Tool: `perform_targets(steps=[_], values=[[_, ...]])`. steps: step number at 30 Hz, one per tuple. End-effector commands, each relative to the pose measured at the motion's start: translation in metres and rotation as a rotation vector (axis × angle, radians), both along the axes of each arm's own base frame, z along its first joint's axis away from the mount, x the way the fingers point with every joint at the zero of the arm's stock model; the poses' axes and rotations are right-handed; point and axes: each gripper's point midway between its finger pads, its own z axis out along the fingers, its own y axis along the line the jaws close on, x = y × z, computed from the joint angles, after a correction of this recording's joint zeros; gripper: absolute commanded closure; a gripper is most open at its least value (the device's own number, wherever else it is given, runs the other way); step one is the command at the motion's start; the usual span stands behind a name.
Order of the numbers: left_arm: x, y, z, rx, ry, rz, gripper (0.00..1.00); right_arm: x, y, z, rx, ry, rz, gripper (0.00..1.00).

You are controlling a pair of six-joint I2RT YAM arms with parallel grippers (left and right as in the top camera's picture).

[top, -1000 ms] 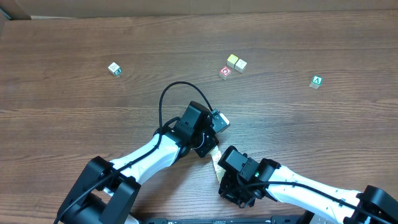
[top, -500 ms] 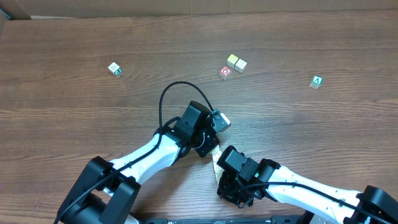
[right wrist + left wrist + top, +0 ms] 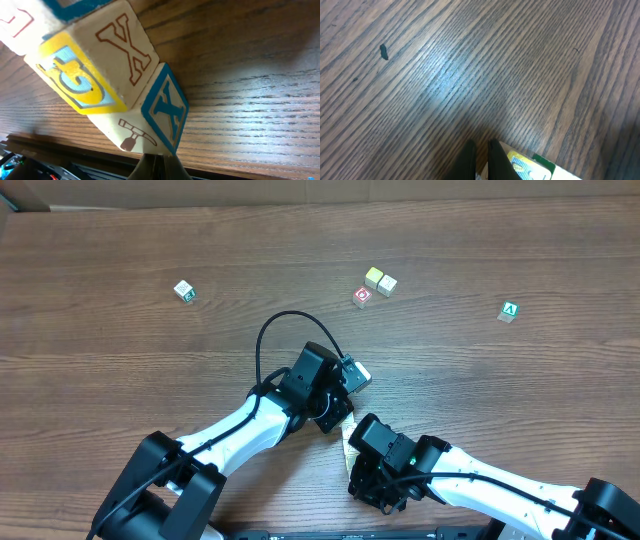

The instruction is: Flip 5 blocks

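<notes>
Two pale blocks [image 3: 373, 277] [image 3: 387, 284] sit side by side at the back. Another block [image 3: 358, 375] lies against my left gripper [image 3: 335, 395]. In the left wrist view that gripper [image 3: 480, 146] is shut and empty, its fingers pointing at the table, with a yellow-and-blue block face [image 3: 532, 167] beside the right finger. A pale block [image 3: 347, 438] shows between the two arms. My right gripper [image 3: 160, 161] is shut. Its tips touch the bottom corner of a tilted block with a blue X and a hammer [image 3: 150, 120], which leans on a block with a red X [image 3: 100, 60].
A cube with a red ringed face [image 3: 362, 297] stands by the back pair. Cubes with green marks lie far left [image 3: 183, 290] and far right [image 3: 509, 311]. A black cable [image 3: 270, 330] loops over the left arm. The table's front edge [image 3: 75, 150] runs just beneath the right gripper.
My right gripper has crept very slightly to the left. The left gripper and the blocks between the arms have shifted slightly too.
</notes>
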Motion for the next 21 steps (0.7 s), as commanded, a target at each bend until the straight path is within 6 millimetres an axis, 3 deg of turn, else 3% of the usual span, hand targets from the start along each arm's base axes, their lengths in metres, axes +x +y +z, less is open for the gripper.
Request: perform_targets(steps=[1, 21], values=[[-0.019, -0.0077, -0.0051, -0.034, 0.076, -0.051, 0.96, 0.0146, -0.0008, -0.0022, -0.017, -0.071, -0.015, 0.96], [-0.0189, -0.0076, -0.0051, -0.034, 0.075, -0.051, 0.96, 0.0118, 0.0025, -0.0003, 0.011, -0.076, 0.039, 0.96]])
